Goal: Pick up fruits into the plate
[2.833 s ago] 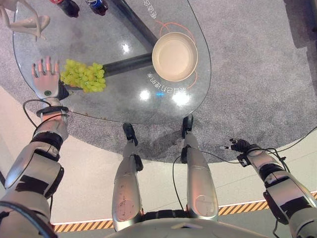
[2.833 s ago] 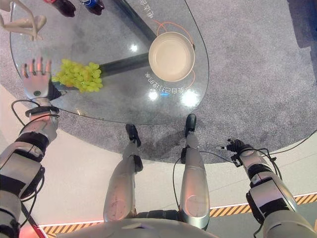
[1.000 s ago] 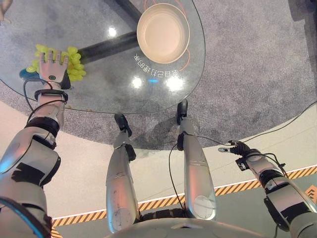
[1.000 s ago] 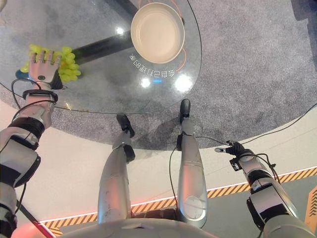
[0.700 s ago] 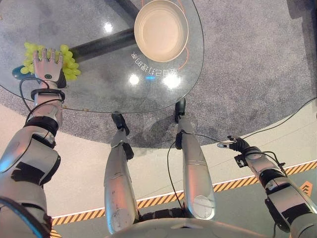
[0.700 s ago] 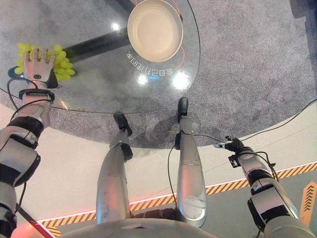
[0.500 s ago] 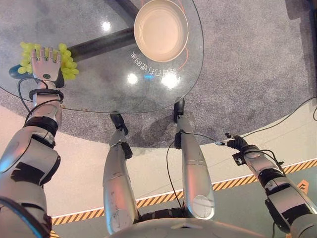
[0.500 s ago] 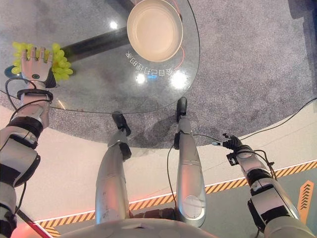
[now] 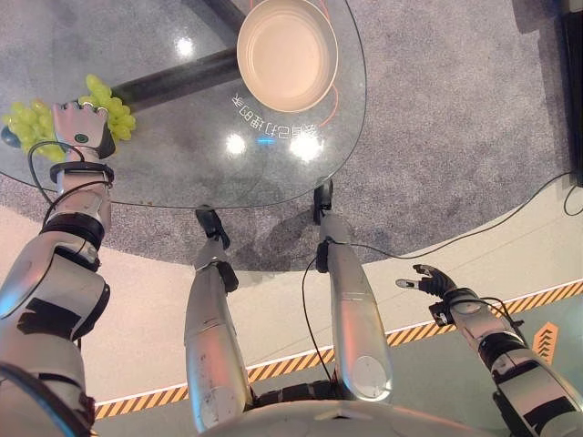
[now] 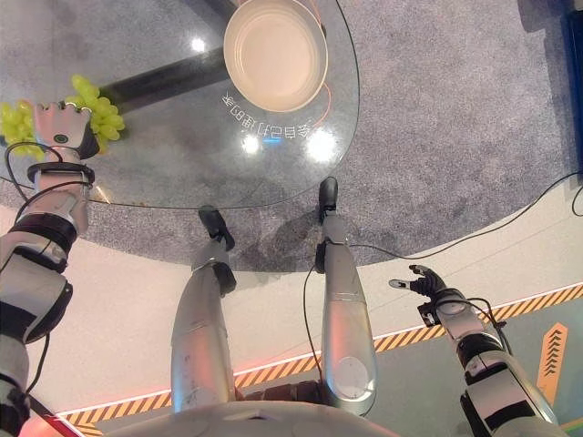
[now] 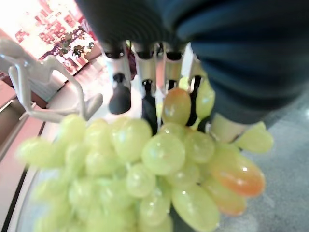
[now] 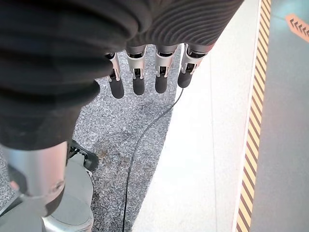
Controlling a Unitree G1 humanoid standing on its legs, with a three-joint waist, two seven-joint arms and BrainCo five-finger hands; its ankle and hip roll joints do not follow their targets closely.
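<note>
One grape bunch [image 11: 145,179] apparently under curled left hand [image 9: 80,127] fingers [image 11: 148,104].

Left robot hand [image 9: 77,130] curled (gripping); right robot hand [image 10: 428,288] relaxed, low.

White characters are showing on the glass table [image 9: 182,173] just below the plate [image 9: 287,55], near the frame's upper middle, but upside down and not readable. Arrow marks are showing on the floor at lower right.

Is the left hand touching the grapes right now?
Touching. In the left wrist view the left hand's dark-tipped fingers curl down into the bunch of green grapes, with grapes pressed between them.
</note>
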